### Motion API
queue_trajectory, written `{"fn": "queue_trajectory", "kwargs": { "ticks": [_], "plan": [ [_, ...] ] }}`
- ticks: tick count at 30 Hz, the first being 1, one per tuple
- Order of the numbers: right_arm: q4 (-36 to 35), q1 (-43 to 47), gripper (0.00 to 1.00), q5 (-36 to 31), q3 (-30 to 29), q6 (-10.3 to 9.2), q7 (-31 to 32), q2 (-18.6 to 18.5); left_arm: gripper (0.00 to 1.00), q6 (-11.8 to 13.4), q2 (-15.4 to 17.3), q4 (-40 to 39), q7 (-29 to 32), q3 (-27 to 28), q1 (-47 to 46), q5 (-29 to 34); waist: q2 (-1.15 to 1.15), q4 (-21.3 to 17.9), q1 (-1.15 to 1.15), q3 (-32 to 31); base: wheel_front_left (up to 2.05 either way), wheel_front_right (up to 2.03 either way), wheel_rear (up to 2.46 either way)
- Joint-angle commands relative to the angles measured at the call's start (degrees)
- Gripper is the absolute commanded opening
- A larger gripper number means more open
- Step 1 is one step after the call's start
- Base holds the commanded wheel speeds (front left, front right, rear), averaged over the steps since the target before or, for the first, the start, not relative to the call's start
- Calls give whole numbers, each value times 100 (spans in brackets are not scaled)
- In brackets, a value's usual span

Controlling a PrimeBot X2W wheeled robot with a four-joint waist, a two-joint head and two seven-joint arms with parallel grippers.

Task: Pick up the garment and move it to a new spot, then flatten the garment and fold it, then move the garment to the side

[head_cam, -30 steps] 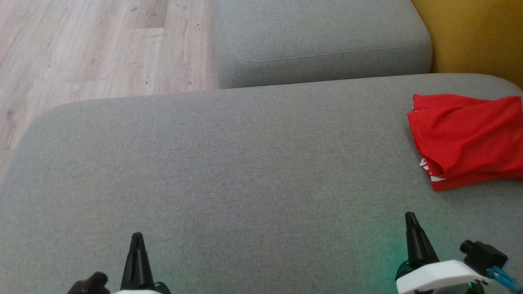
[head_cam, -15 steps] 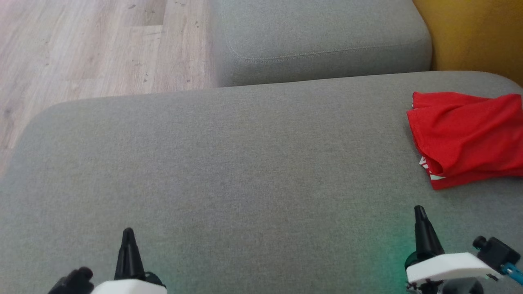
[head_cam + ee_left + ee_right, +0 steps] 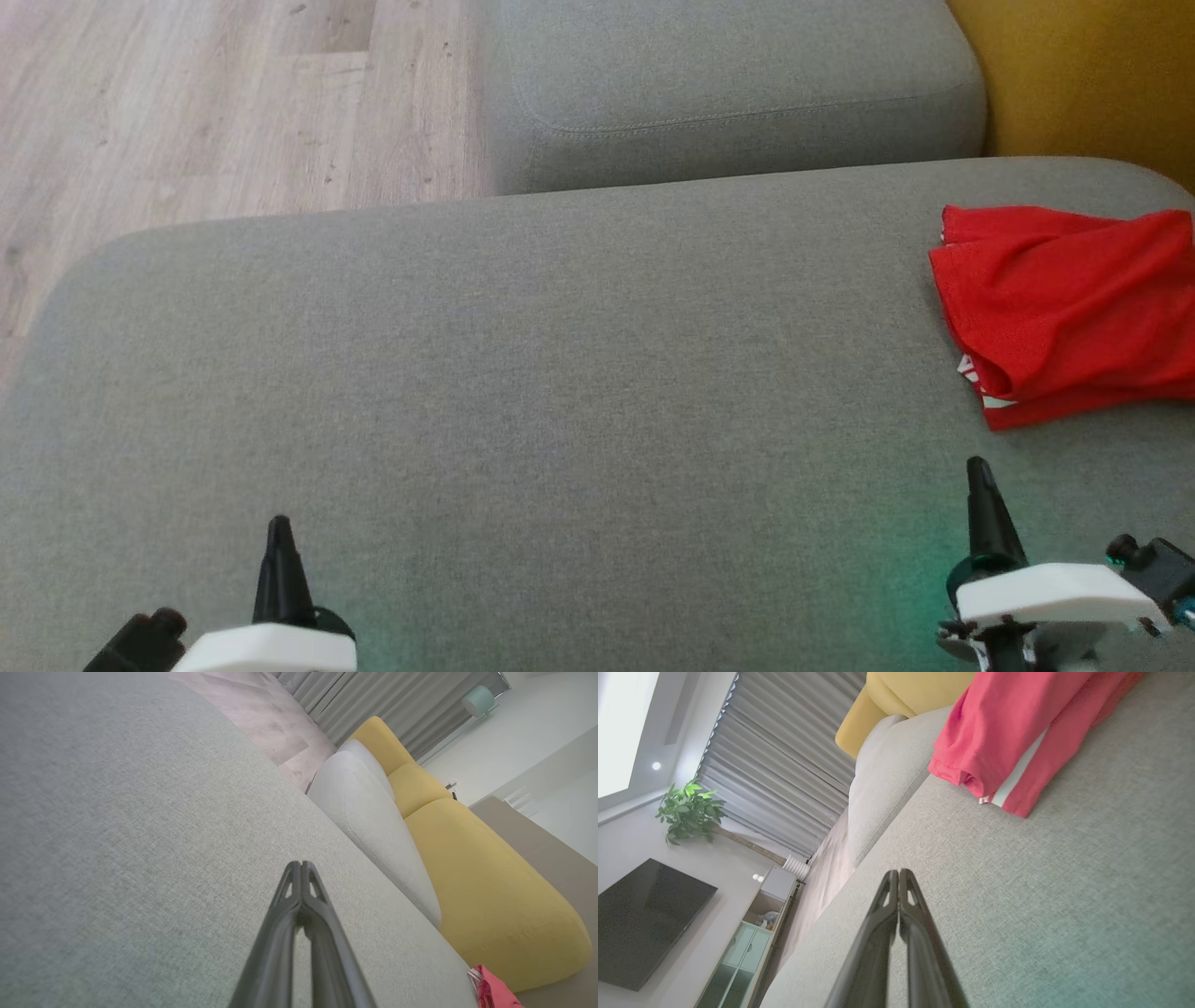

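At my far left the wooden floor (image 3: 187,112) runs past the edge of the broad grey cushion (image 3: 560,373) I am working over. My left claw (image 3: 278,525) hangs low over the near part of that cushion with its two fingers pressed together to a single point, holding nothing. The left wrist view shows the same, the tips meeting over bare grey cloth. The middle of the cushion carries nothing, and beyond it sits a second grey cushion (image 3: 728,84) with a yellow seat (image 3: 1083,75) to its right. Further right, my right claw (image 3: 977,464) is likewise shut tight and empty, poised above the fabric and near the garment (image 3: 1055,308) but clearly apart from it. The garment lies at the right end of the broad cushion, running out of the head view, red cloth doubled over in layers with a bit of white trim peeking from its near corner. In the right wrist view it looks stacked, a white stripe showing along one folded edge. With it layered and off to the side, and neither claw on it, I judge the carrying, flattening, folding and setting aside are probably done. The fold is loose, though, and I cannot rule out that this is an untouched heap with every step left to do.
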Motion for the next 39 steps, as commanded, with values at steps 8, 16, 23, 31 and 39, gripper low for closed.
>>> {"fn": "queue_trajectory", "kwargs": {
  "ticks": [8, 16, 23, 31, 39],
  "plan": [
    [-247, -411, 0, 631, -64, -3, 133, -108, 0, -160, 85, -95, 131, 248, -446, -642, 0, -10, 0, 23, 0, 0, 0],
    [-275, -480, 0, 1154, -157, -3, 264, -109, 0, -258, 86, -44, 263, 356, -556, -1192, 0, -20, 0, 46, 0, 0, 0],
    [-299, -541, 0, 1611, -241, -3, 380, -108, 0, -343, 86, 1, 380, 453, -653, -1672, 0, -29, 0, 67, 0, 0, 0],
    [-323, -602, 0, 2068, -326, -3, 497, -106, 0, -429, 85, 46, 499, 552, -750, -2152, 0, -37, 0, 87, 0, 0, 0],
    [-351, -673, 0, 2588, -424, -4, 632, -103, 0, -527, 82, 97, 636, 668, -861, -2698, 0, -47, 0, 110, 0, 0, 0]
  ]
}}
